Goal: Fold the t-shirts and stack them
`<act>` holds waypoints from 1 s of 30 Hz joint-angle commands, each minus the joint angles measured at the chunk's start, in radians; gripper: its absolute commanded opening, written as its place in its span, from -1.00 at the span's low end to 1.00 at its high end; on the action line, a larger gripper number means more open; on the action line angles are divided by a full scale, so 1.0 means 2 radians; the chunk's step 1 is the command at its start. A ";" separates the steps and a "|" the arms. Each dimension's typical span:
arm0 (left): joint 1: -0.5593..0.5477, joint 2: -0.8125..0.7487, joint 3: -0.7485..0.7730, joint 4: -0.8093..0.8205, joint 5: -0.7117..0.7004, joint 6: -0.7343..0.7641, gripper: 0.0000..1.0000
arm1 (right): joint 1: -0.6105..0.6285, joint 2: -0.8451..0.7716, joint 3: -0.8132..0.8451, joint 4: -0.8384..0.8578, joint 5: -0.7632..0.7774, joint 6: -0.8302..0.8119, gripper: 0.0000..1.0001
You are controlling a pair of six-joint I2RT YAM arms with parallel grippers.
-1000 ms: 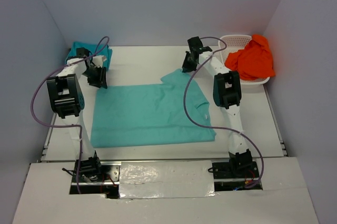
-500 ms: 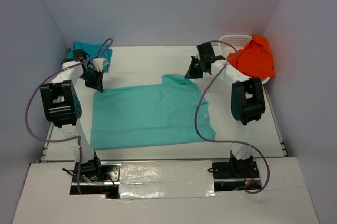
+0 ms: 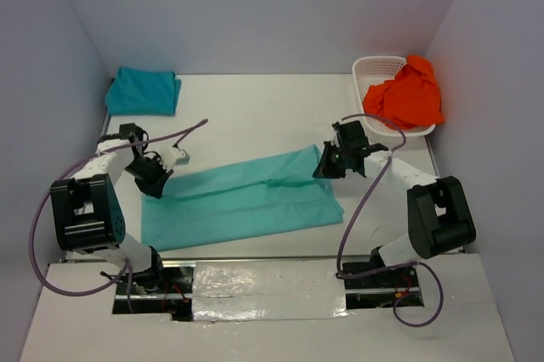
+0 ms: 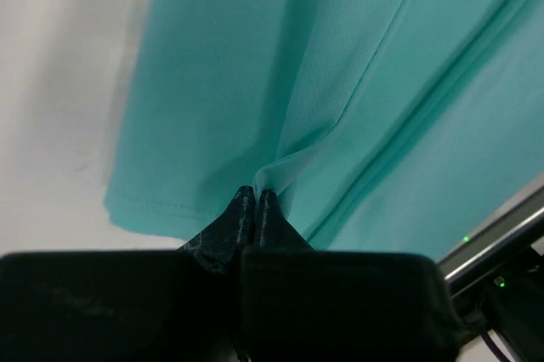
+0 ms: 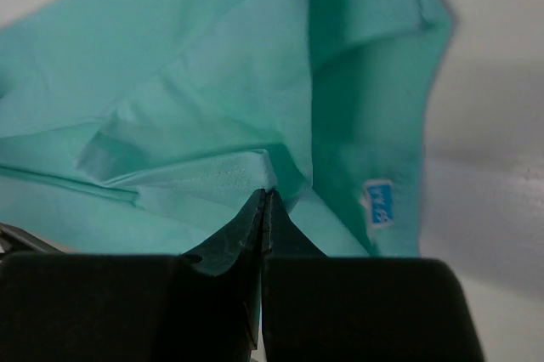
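Note:
The mint-aqua t-shirt [image 3: 242,196] lies across the near half of the table, its far half lifted and drawn toward the near edge. My left gripper [image 3: 155,179] is shut on the cloth at its left end; the pinched fold [image 4: 265,177] shows above the closed tips. My right gripper [image 3: 327,164] is shut on the shirt's right end, a fold [image 5: 255,166] caught between the tips. A blue label [image 5: 380,202] shows on the shirt. The teal blue t-shirt [image 3: 143,91] lies folded at the far left. The orange t-shirt [image 3: 410,94] sits bunched in the basket.
A white mesh basket [image 3: 371,68] stands at the far right corner against the wall. The table's metal near edge [image 4: 497,230] runs just beyond the shirt. Both arms' cables loop over the table near their bases.
Both grippers have moved from the far side toward the near edge, dragging the mint-aqua shirt's far edge over itself. The left gripper has shut on the cloth.

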 commanded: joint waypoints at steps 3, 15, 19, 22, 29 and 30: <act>-0.010 -0.040 -0.052 0.000 -0.030 0.058 -1.00 | 0.004 -0.041 -0.043 0.017 0.007 0.001 -1.00; -0.016 -0.073 -0.005 0.002 -0.047 0.046 -1.00 | 0.021 -0.077 -0.042 -0.017 0.018 -0.003 -1.00; -0.017 -0.090 -0.037 -0.005 -0.050 0.070 -1.00 | 0.035 -0.084 -0.065 -0.007 0.013 0.004 -1.00; -0.019 -0.100 -0.072 0.008 -0.061 0.075 -1.00 | 0.040 -0.070 -0.075 -0.005 0.013 0.004 -1.00; -0.020 -0.110 -0.110 0.041 -0.084 0.078 -1.00 | 0.041 -0.050 -0.077 -0.020 0.024 -0.014 -1.00; -0.020 -0.110 -0.118 0.044 -0.087 0.079 -1.00 | 0.041 -0.048 -0.077 -0.021 0.021 -0.017 -1.00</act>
